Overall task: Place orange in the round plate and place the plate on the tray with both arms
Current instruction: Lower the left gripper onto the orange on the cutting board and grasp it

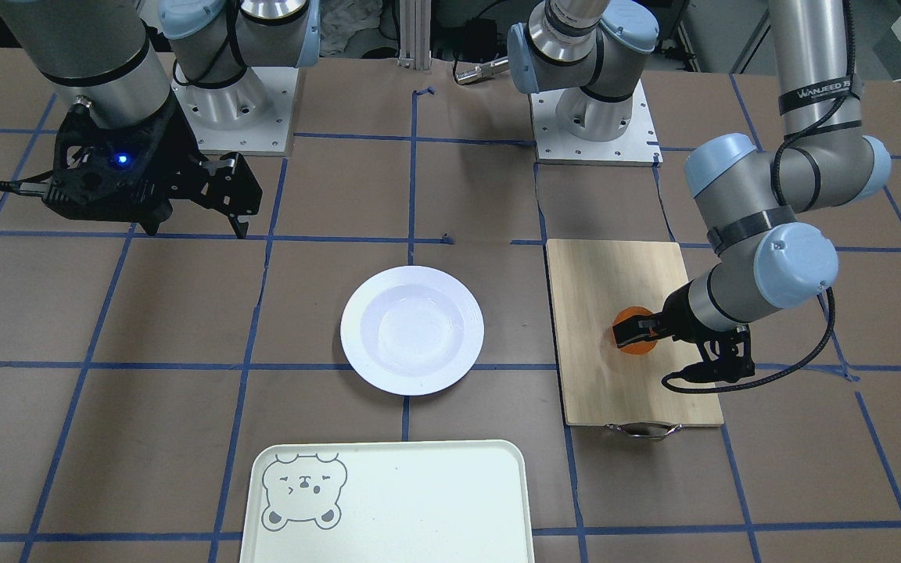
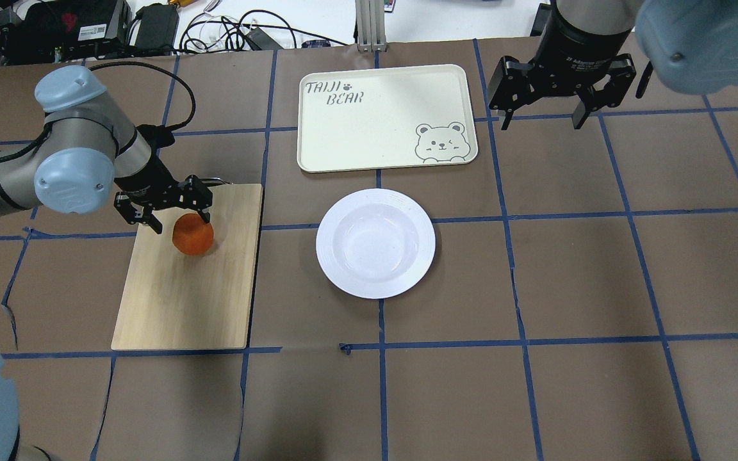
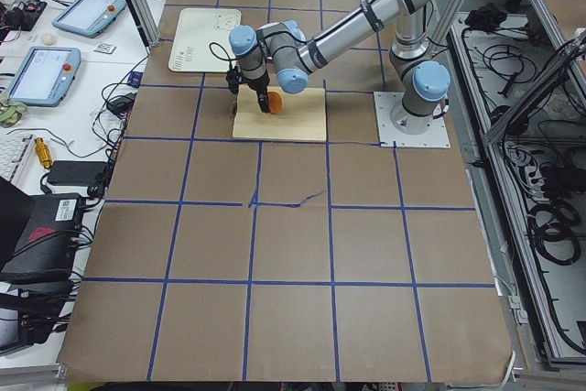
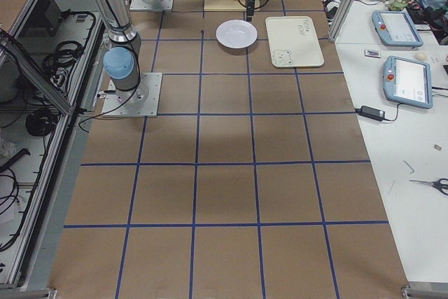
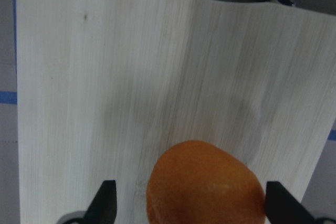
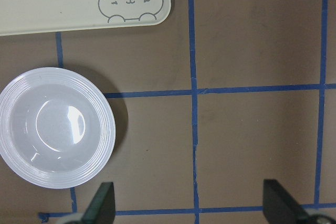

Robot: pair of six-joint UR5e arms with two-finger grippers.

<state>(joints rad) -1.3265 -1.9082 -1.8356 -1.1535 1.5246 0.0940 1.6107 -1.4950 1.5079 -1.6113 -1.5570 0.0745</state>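
Note:
The orange lies on a bamboo cutting board. My left gripper is lowered over it, open, one finger on each side. In the left wrist view the orange sits between the fingertips, close to the right-hand one, with a gap to the other. The white round plate is empty, between the board and my right arm. The tray with the bear face lies beyond the plate, also empty. My right gripper hangs open and empty, high above the table beside the tray.
The cutting board has a metal handle at its end towards the tray's side of the table. Blue tape lines cross the brown table. Cables and devices lie past the table's far edge.

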